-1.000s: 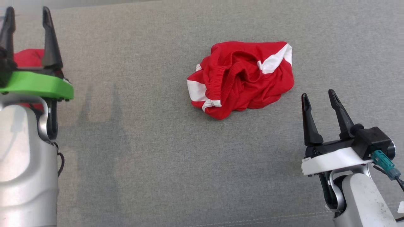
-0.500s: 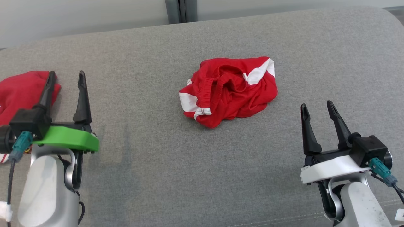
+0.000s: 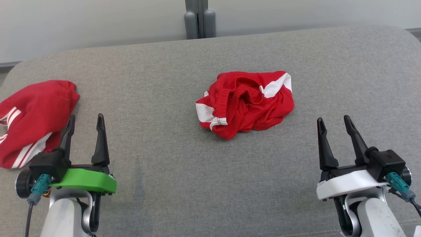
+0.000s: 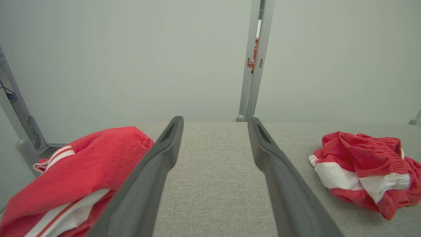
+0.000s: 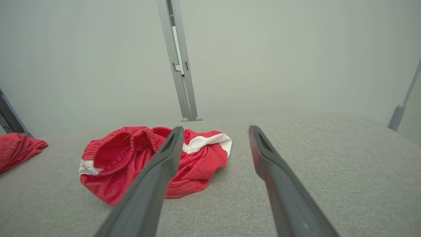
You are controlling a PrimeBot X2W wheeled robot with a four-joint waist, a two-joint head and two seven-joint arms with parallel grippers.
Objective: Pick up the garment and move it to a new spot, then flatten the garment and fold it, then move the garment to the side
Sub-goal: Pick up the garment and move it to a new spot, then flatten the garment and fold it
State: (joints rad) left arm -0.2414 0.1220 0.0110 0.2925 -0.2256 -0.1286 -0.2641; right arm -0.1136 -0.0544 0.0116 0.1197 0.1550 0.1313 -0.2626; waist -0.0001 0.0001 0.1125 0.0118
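The right claw (image 3: pixel 333 118) stood with fingers spread, gripping nothing. The left claw (image 3: pixel 86 116) was spread and bare too, just beside a second red garment (image 3: pixel 33 112). The crumpled garment (image 3: pixel 245 103) lay mid-bench (image 3: pixel 164 184), ahead and to the left of the right claw, its length running side to side. The right arm looked the nearer one.

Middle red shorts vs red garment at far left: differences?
The middle shorts are bunched in a heap, waistband showing; the left garment lies flatter. The middle shorts carry broad white panels; the left garment has thin white stripes. Both are red and white, on the grey cushion.
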